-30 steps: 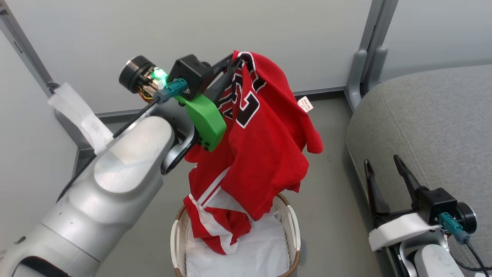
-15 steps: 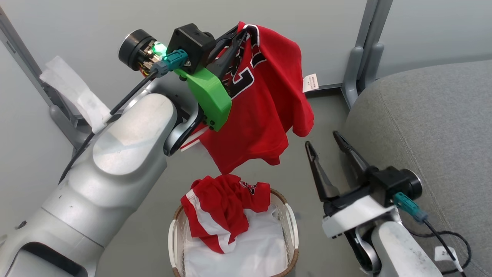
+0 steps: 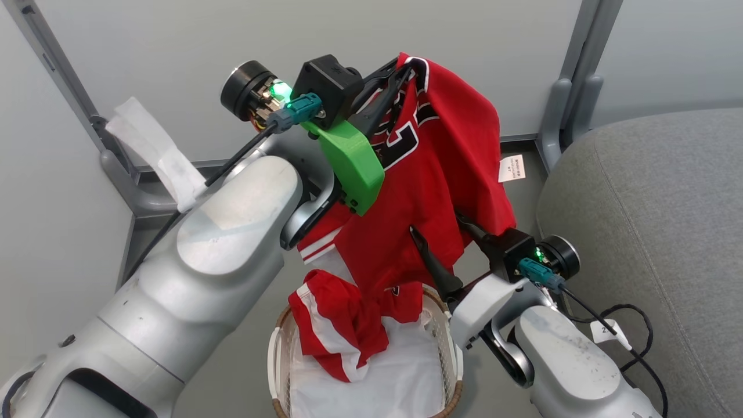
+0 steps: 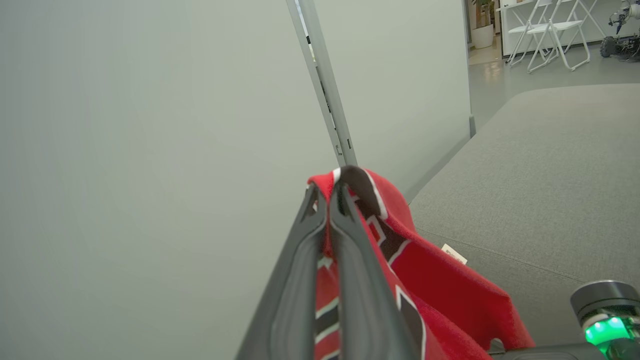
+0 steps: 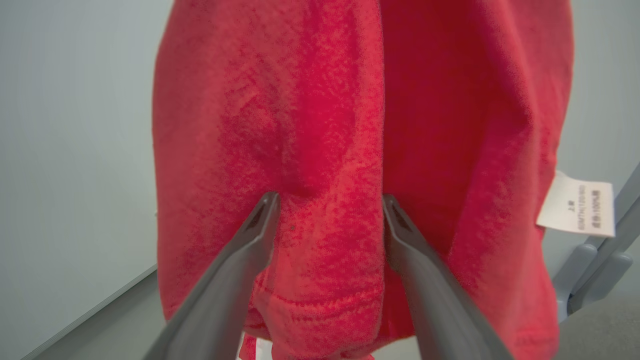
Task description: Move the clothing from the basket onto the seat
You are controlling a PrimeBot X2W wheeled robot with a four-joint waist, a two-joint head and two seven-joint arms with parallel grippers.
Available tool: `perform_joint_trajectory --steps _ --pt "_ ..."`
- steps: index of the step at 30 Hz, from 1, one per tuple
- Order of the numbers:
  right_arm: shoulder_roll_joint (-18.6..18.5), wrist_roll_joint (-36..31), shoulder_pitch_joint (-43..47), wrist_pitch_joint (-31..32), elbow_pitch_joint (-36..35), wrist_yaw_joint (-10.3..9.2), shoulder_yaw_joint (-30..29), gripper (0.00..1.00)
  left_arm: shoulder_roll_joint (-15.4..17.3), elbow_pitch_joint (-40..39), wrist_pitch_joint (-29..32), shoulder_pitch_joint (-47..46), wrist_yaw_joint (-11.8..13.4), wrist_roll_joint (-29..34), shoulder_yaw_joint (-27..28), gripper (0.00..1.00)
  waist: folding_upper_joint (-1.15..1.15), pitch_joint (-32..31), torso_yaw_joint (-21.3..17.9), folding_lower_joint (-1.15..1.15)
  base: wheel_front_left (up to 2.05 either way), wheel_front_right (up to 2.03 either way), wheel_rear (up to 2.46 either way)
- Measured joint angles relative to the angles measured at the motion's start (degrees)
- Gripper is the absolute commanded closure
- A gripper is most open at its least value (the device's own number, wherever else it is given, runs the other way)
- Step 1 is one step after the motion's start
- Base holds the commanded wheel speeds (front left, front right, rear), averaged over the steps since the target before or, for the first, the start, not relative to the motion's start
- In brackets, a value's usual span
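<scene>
Red knit cloth with a black, white-edged numeral, the sports jersey point(image 3: 441, 174) hangs in the air above the basket, clear of it, its lower hem just over the basket's far rim. Its upper edge, a black band with white trim, is pinched between the tips of the left gripper point(image 3: 400, 68), whose two long dark fingers lie pressed together on the fabric point(image 4: 325, 192); the rest of the jersey point(image 4: 440, 295) drapes down from there. A small white care label point(image 3: 511, 168) sticks out from the jersey's right side.

The right gripper point(image 3: 435, 223) reaches up at the jersey's lower part with its fingers spread wide. In the right wrist view its tips point(image 5: 329, 199) meet the red cloth point(image 5: 320, 125) on either side of a hanging fold, not closed on it.

Below, a second red garment with white stripes point(image 3: 342, 325) lies crumpled in the oval white perforated laundry basket with a brown woven-look rim point(image 3: 278, 342). It sits at the basket's far left, draped over the rim there, on the white sheet lining point(image 3: 400, 383).

The basket stands on the grey floor point(image 3: 232, 348). The large grey fabric-upholstered seat cushion point(image 3: 656, 203) is to its right, its rounded corner nearest the jersey. Pale grey partition panels point(image 3: 174, 46) on metal posts stand behind.
</scene>
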Motion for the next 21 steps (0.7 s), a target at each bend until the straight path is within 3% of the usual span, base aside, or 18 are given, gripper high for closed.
perform_joint_trajectory --steps 2,3,4,5,14,21 --pt "-0.01 0.97 -1.26 0.01 3.07 0.00 1.42 0.00 -0.29 -0.66 0.38 0.03 -0.01 -0.34 -0.38 1.00 0.00 -0.15 0.54 0.00 0.00 0.00 0.00" --pt "0.01 1.48 -2.02 0.01 4.55 0.01 2.16 0.48 -0.44 -1.09 0.47 0.05 -0.01 -0.45 -0.60 1.00 0.00 -0.23 0.84 0.00 0.00 0.00 0.00" --pt "0.01 2.14 -2.89 0.01 5.73 0.00 2.76 0.80 -0.55 -1.42 0.73 0.06 -0.01 -0.65 -0.75 1.00 0.00 -0.31 1.13 0.00 0.00 0.00 0.00" --pt "0.01 2.52 -3.69 0.01 6.49 0.01 3.19 1.00 -0.60 -1.66 0.88 0.09 -0.01 -0.79 -0.82 1.00 0.00 -0.37 1.35 0.00 0.00 0.00 0.00" --pt "0.01 4.50 -6.88 0.01 8.03 0.01 4.23 1.00 0.88 -1.35 1.47 1.46 0.79 -1.90 -0.62 1.00 0.00 -0.54 2.00 0.00 0.00 0.00 0.00" --pt "0.01 3.25 -6.69 0.02 3.81 0.01 3.53 1.00 2.97 2.31 0.91 3.93 1.83 -3.77 0.85 1.00 0.00 -0.19 0.36 0.00 0.00 0.00 0.00"
